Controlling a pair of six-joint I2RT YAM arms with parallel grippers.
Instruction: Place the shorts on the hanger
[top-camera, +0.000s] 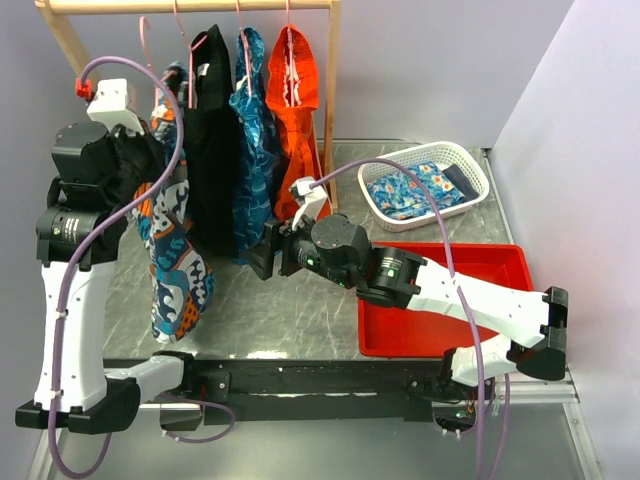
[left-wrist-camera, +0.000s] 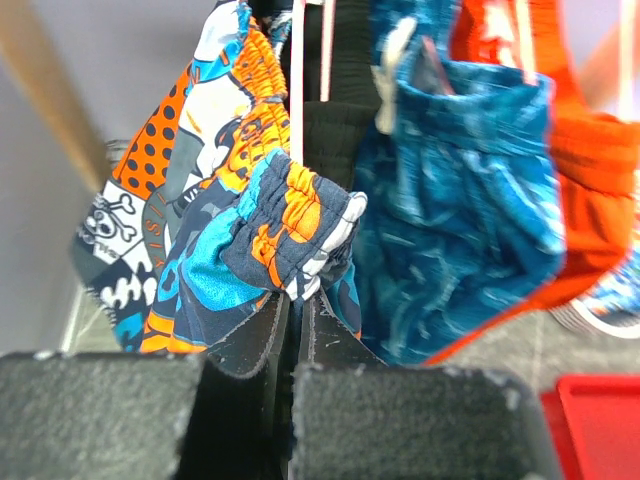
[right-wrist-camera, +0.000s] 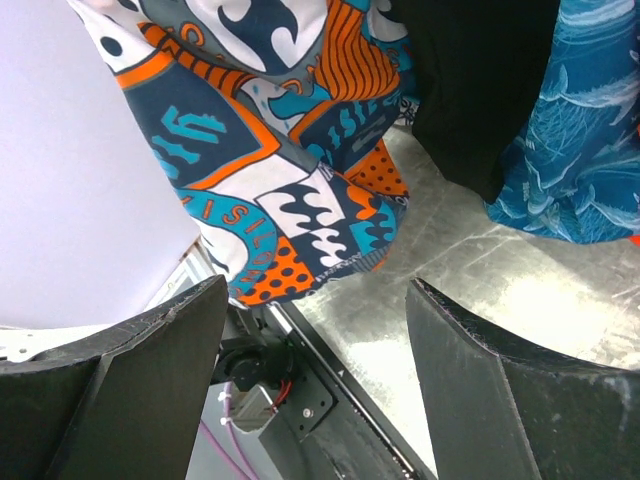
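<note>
Hanging by the left end of the wooden rail (top-camera: 190, 6), the shorts (top-camera: 178, 265) droop toward the table (top-camera: 290, 305). Their bunched elastic waistband is pinched in your left tool (left-wrist-camera: 297, 310), whose jaws are pressed together on the fabric. A thin pink wire of the hanger (left-wrist-camera: 297, 90) runs up just behind that waistband; you cannot tell from these views whether the cloth is threaded over it. Just to the right hang the black garment (top-camera: 212, 150), the teal garment (top-camera: 255, 150) and the orange garment (top-camera: 297, 95). Your right tool (top-camera: 260, 258) sits low in front of the teal one, jaws spread wide and holding nothing — the shorts' lower hem shows beyond them in the wrist view. Farther right lie a red tray (top-camera: 490, 268) and a white basket (top-camera: 432, 150) holding floral cloth (top-camera: 405, 192).
</note>
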